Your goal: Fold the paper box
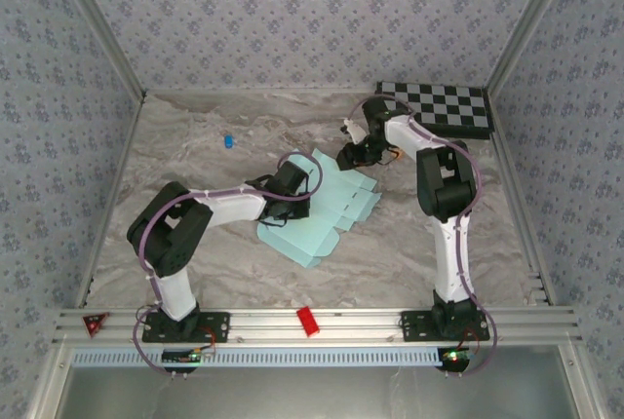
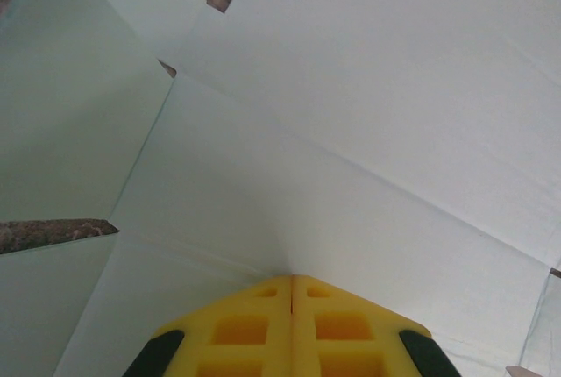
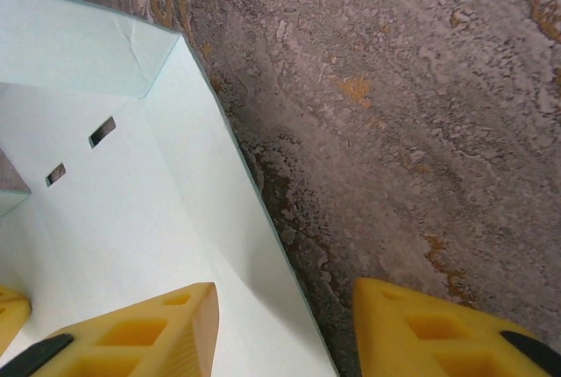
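Closest to my lens, the yellow fingers (image 2: 237, 329) of the left end effector (image 2: 292, 285) are meeting with no gap between them and gripping nothing. Their joined tip is bearing down on the paper box (image 1: 327, 209), which is lying as a flat, pale-blue die-cut sheet on the counter (image 1: 195, 161) between the two arms. I am reading that press as a hold-down, pinning a middle panel beside its creases so the sheet is not sliding while the far side is being worked. At the sheet's right edge the right end effector (image 3: 285, 294) is standing with its jaws partly apart, one finger over the white card and the other over bare marble, so the edge is running between them. Nothing is clamped there yet, and I am judging that it is lining up to take that edge and raise it. Just beyond it, one flap (image 3: 79, 53) seems to be tilting up off the panel, next to two small slots (image 3: 101, 131). No walled box is formed yet, so the card is holding nothing. Furthest right, a checkerboard (image 1: 439, 107) is lying at the counter's back corner, well apart from the work.
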### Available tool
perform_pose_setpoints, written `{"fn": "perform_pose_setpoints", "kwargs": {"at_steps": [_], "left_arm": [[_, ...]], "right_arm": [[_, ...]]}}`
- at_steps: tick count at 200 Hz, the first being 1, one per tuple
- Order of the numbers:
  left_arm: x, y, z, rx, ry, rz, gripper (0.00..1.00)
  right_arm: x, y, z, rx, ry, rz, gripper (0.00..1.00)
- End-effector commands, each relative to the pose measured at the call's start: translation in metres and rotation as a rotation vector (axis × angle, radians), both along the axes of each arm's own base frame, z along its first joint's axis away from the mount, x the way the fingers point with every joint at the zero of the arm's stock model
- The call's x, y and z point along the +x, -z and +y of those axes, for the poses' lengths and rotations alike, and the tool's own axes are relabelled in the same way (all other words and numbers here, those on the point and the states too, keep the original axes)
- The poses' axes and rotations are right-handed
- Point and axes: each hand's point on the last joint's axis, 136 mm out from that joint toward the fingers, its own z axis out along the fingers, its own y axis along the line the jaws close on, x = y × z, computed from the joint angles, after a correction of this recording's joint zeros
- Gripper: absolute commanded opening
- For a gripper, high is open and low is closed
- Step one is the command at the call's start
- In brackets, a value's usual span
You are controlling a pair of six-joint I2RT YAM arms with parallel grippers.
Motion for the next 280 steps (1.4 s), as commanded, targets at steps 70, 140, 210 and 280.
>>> {"fn": "perform_pose_setpoints", "kwargs": {"at_steps": [70, 140, 210, 280], "left_arm": [[-0.021, 0.036, 0.013, 0.091, -0.004, 0.12, 0.0], [-0.019, 0.027, 0.007, 0.062, 0.009, 0.103, 0.0], [-0.017, 0.022, 0.001, 0.026, 0.019, 0.089, 0.0], [-0.015, 0.003, -0.001, -0.004, 0.02, 0.052, 0.01]], "right_arm": [[-0.017, -0.011, 0.004, 0.037, -0.106, 0.028, 0.31], [-0.026, -0.025, 0.005, -0.021, -0.185, -0.028, 0.22], [-0.03, -0.019, 0.005, -0.142, -0.25, -0.089, 0.18], [-0.01, -0.041, -0.005, -0.265, -0.249, -0.298, 0.04]]}}
